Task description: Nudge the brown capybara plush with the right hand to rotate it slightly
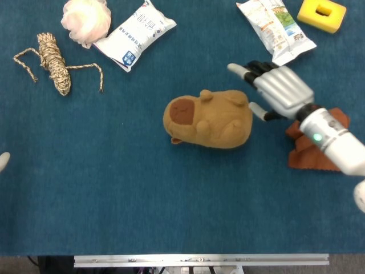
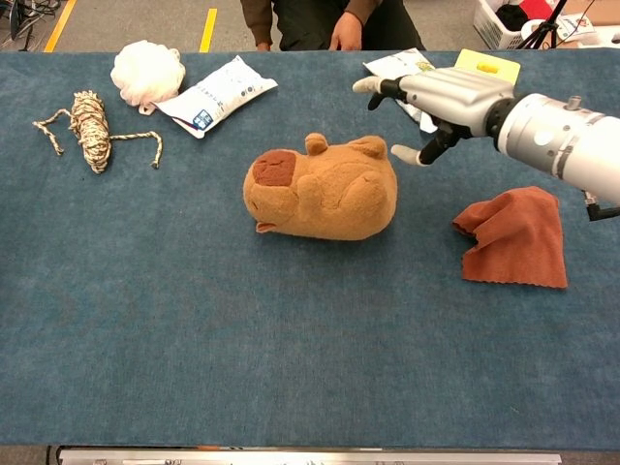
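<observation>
The brown capybara plush (image 1: 209, 118) (image 2: 325, 189) lies mid-table on the blue cloth, its darker snout pointing left. My right hand (image 1: 276, 91) (image 2: 441, 97) hovers just right of and behind its rump, fingers spread, holding nothing, with a small gap to the plush. Of my left hand only a pale tip (image 1: 3, 161) shows at the left edge of the head view; its fingers are hidden.
A rust cloth (image 2: 513, 237) lies right of the plush under my right forearm. A snack bag (image 1: 275, 27) and yellow block (image 1: 321, 15) sit at the back right. A white pouch (image 1: 134, 35), pale puff (image 1: 86, 20) and rope bundle (image 1: 53, 63) lie back left.
</observation>
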### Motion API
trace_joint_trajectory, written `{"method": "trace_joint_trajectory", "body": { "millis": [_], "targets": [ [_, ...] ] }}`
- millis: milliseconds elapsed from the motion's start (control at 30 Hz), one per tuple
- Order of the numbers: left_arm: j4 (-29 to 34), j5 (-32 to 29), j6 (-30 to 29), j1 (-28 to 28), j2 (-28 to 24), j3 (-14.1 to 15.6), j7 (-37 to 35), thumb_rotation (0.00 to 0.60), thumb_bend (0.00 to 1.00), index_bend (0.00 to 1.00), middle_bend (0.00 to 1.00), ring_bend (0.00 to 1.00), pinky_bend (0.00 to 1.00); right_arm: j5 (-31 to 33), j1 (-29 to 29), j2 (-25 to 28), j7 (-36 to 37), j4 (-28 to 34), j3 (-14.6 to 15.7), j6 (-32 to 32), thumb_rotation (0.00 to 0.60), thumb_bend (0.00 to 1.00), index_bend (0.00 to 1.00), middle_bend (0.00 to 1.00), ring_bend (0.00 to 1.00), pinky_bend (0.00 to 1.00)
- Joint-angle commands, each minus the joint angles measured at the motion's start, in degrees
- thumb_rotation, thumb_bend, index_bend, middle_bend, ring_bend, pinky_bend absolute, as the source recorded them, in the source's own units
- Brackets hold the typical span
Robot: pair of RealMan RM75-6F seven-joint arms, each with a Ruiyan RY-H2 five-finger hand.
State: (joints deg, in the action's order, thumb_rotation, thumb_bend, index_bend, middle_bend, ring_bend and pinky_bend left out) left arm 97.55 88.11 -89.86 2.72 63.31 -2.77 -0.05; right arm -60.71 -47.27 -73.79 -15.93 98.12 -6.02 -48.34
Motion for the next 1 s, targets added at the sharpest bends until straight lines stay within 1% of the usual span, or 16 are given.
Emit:
{"method": "trace_joint_trajectory", "body": {
  "millis": [33, 167, 300, 500, 600, 900, 1000],
  "targets": [
    [-0.2, -0.1, 0.1, 0.2, 0.1, -0.2, -0.1, 0.600, 0.17, 0.31, 0.23, 0.13, 0.14, -2.3, 2.6, 3.2, 1.9, 2.6, 1.0, -2.4, 0.600, 0.37, 0.00, 0.19, 0.11, 0.18],
    [-0.9, -0.1, 0.0, 0.4, 0.3, -0.6, -0.2, 0.600, 0.17, 0.31, 0.23, 0.13, 0.14, -5.3, 6.6, 7.4, 3.4, 5.6, 2.5, -6.8, 0.600, 0.34, 0.00, 0.19, 0.11, 0.18],
    [-1.9, -0.2, 0.2, 0.6, 0.8, -0.7, 0.4, 0.600, 0.17, 0.31, 0.23, 0.13, 0.14, -7.5, 12.5, 11.1, 3.6, 7.6, 4.4, -14.5, 0.600, 0.33, 0.00, 0.19, 0.11, 0.18],
    [-3.1, 0.0, 0.8, 1.3, 1.6, -0.9, 1.1, 0.600, 0.17, 0.31, 0.23, 0.13, 0.14, -9.6, 21.0, 14.3, 3.6, 7.5, 6.4, -25.3, 0.600, 0.33, 0.00, 0.20, 0.11, 0.18],
    [-3.3, 0.2, 1.2, 1.8, 1.9, -0.9, 1.8, 0.600, 0.17, 0.31, 0.23, 0.13, 0.14, -10.1, 24.6, 15.0, 4.6, 7.2, 6.9, -29.3, 0.600, 0.33, 0.00, 0.20, 0.11, 0.18],
    [-2.4, 0.6, 2.0, 2.6, 2.3, -0.8, 3.8, 0.600, 0.17, 0.31, 0.23, 0.13, 0.14, -11.3, 32.3, 16.5, 8.2, 6.2, 6.8, -36.7, 0.600, 0.33, 0.00, 0.21, 0.11, 0.18],
    [-2.2, 0.6, 2.3, 2.7, 2.3, -0.6, 4.1, 0.600, 0.17, 0.31, 0.23, 0.13, 0.14, -12.1, 34.0, 16.3, 9.1, 5.5, 6.8, -37.7, 0.600, 0.33, 0.00, 0.21, 0.11, 0.18]
  ]
}}
